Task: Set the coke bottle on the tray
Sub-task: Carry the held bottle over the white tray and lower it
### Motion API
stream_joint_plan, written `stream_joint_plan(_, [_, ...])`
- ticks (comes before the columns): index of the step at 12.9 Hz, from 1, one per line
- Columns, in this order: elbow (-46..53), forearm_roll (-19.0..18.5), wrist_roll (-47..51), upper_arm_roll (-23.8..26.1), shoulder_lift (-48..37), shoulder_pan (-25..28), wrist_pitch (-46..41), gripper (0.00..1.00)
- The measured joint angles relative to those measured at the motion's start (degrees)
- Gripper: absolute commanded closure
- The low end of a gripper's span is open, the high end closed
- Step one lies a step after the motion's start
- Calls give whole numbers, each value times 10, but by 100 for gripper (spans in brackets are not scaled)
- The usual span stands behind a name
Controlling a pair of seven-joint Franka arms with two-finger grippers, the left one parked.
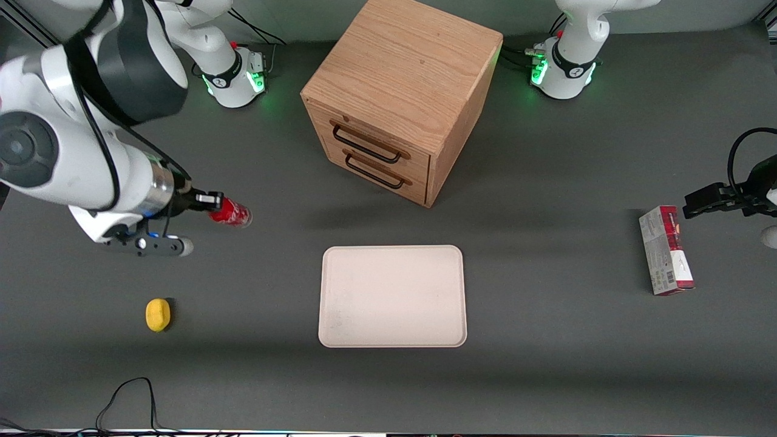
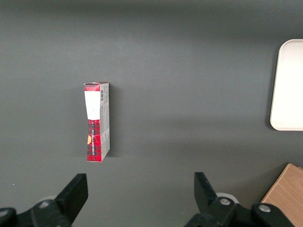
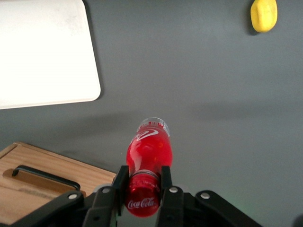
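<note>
My right gripper (image 1: pixel 211 205) (image 3: pixel 143 178) is shut on the coke bottle (image 1: pixel 232 213) (image 3: pixel 147 154), clamping its neck just under the red cap. The small red bottle hangs tilted above the grey table, its clear base pointing away from the fingers (image 3: pixel 165 177). The cream-white tray (image 1: pixel 393 295) (image 3: pixel 45 52) lies flat on the table, nearer the front camera than the bottle and toward the parked arm's end from it. The tray holds nothing.
A wooden two-drawer cabinet (image 1: pixel 400 97) (image 3: pixel 33 182) stands farther from the front camera than the tray. A yellow lemon-like object (image 1: pixel 158 314) (image 3: pixel 264 15) lies near the working arm. A red-and-grey carton (image 1: pixel 666 250) (image 2: pixel 97 121) lies toward the parked arm's end.
</note>
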Motion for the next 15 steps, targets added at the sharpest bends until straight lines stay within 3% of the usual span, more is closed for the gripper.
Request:
stream_joint_plan(3, [75,4,43,6,67,1,8,100])
stream_joint_plan(8, [125,5,196,42,181,3,168,100])
stream_joint_plan(15, [138,5,300,43,274,21,321,100])
